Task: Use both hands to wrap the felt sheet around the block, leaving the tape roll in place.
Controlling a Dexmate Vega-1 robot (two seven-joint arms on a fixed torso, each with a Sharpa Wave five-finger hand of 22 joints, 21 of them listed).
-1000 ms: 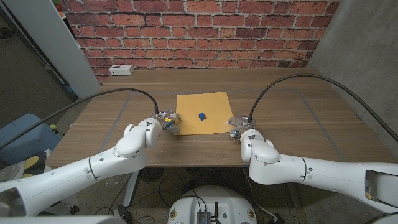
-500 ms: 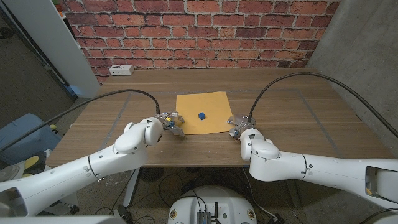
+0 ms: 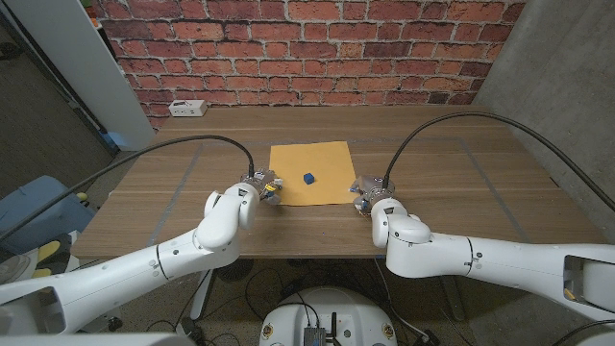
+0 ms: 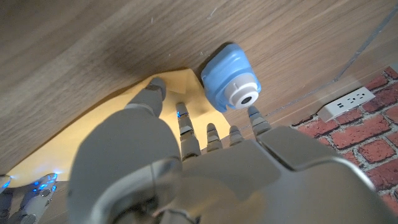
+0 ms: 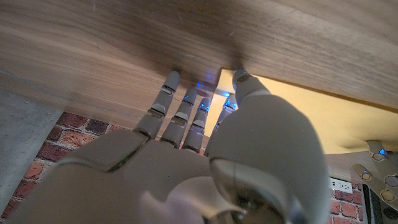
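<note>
Where the yellow felt sheet lies flat at the middle of the wooden surface, the small blue block sits on it. The left robot hand rests at the sheet's near left corner, fingers spread, holding nothing; the right robot hand rests likewise at the near right corner. The left wrist view shows the blue tape roll just beside the sheet's corner

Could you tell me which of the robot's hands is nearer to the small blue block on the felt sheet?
Left, slightly. The left hand is at the felt sheet's near left corner, a short way from the blue block. The right hand sits off the sheet's near right corner, a bit farther away.
</note>
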